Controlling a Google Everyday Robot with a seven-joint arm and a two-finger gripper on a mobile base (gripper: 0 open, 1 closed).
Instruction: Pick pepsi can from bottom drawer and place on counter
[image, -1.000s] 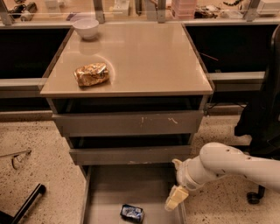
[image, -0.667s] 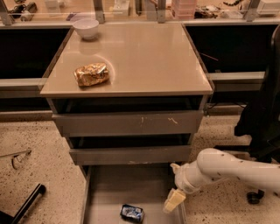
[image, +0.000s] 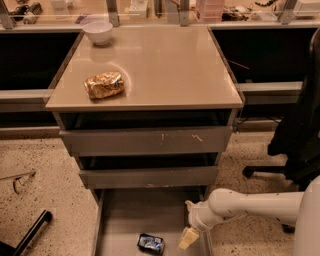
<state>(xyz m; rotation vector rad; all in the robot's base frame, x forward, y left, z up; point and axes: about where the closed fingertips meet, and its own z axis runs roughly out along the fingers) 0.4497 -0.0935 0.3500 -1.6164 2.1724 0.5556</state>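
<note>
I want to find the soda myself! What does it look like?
Under the tan counter, look into the pulled-out bottom drawer. The pepsi can lies on its floor, just left of the gripper. It is small and blue, unlike the golden snack bag up top.

no text can be read; gripper (image: 188, 239) over bottom drawer (image: 130, 215).

pepsi can (image: 151, 243) in bottom drawer (image: 134, 215) | gripper (image: 188, 239) just right | bag (image: 104, 85) on counter (image: 175, 65)
</note>
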